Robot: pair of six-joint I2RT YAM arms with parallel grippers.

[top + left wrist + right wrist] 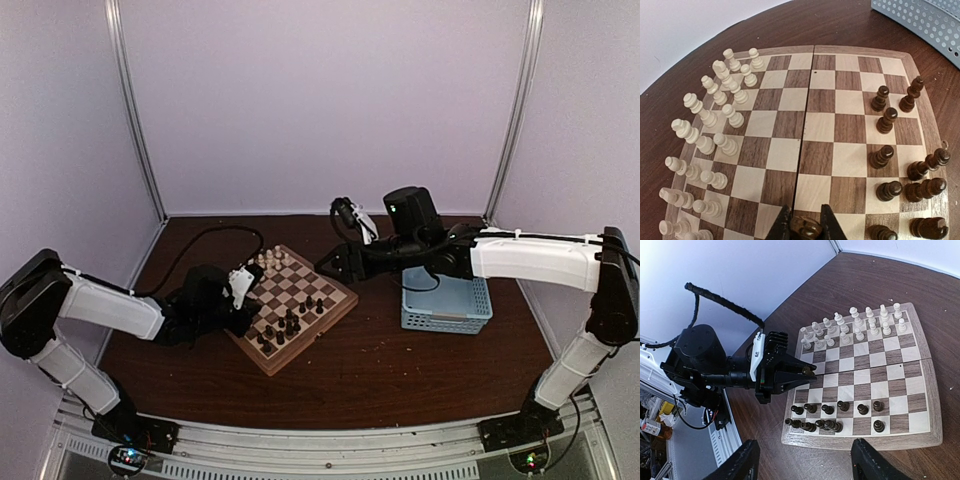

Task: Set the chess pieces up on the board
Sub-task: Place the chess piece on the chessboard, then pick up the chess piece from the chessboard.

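**Left claw grips a dark man at the board's edge; right claw waits open**

My left claw [807,227] is nearly closed, pinching a dark piece [806,231] by its rounded top. I can't make out which kind. I judge the grip is that high so the base can drop onto a square without the fingers fouling neighbours.

The claw sits over the edge of the board [815,115], right at the centre fold. To its left and ahead, the cream pieces [715,115] fill two rows. To its right, the dark pieces [900,150] stand in two ragged rows with gaps, so I take the held man to belong there. Ahead of the claw the middle squares are bare, which gives me a free lane. The tight spot is beside the dark men nearest the claw, which stand close together.

Further right, my right claw [805,465] hangs above the board's dark side, jaws wide with nothing in them. Behind it, the basket [445,305] rests on the table [400,380], apart from the board.
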